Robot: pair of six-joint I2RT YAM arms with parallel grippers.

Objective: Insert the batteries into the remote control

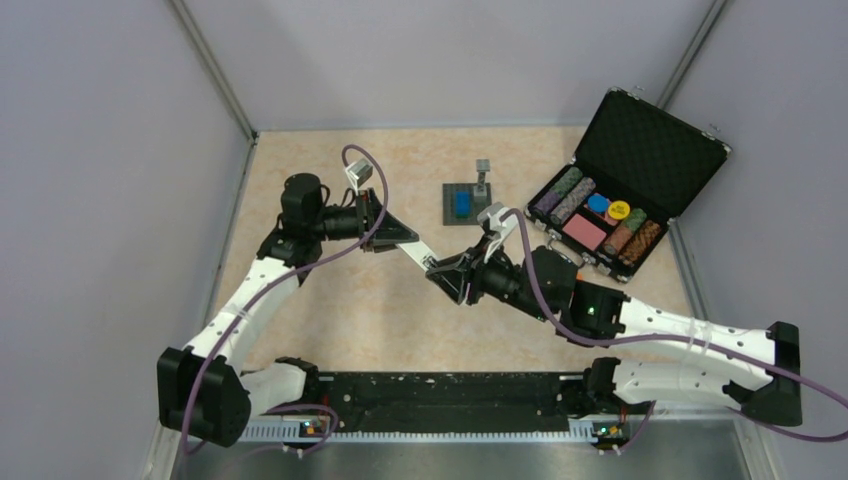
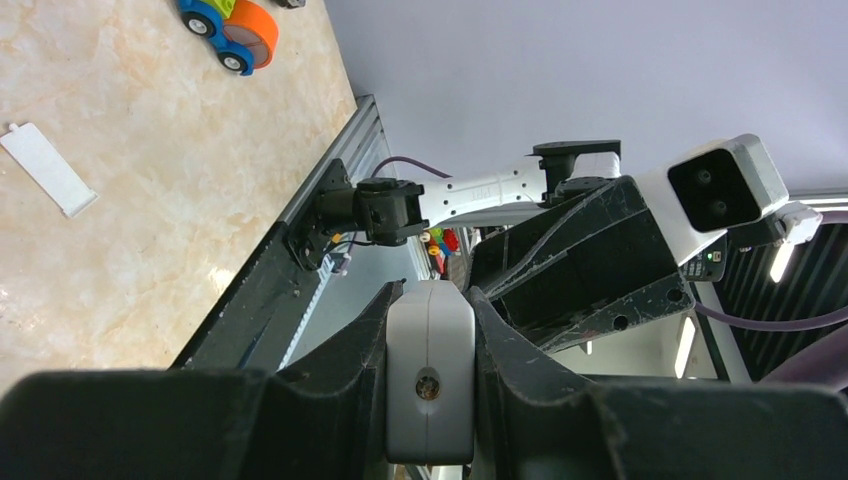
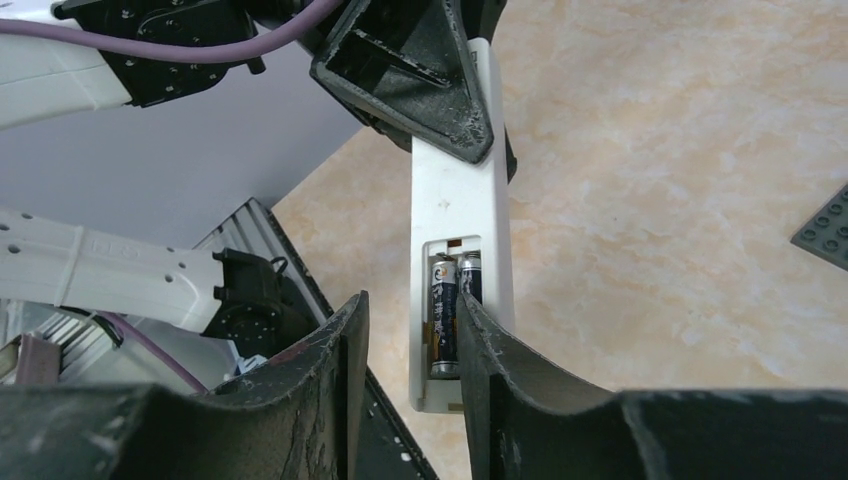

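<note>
- Holding the remote control (image 3: 455,200) aloft, the left gripper (image 2: 430,295) clamped one end.
- Right gripper (image 3: 410,300) stood parted astride the recess (image 3: 453,246), with both batteries (image 3: 455,310) seated.
- Risk: a retreating finger could snag and dislodge one.

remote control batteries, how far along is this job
Done: both small dark cylindrical batteries lie in the slim white plastic remote's recess. In hand: left hand clamps the remote; right hand open beside the recess. Remaining: possibly the cover, perhaps the white strip on the table.
</note>
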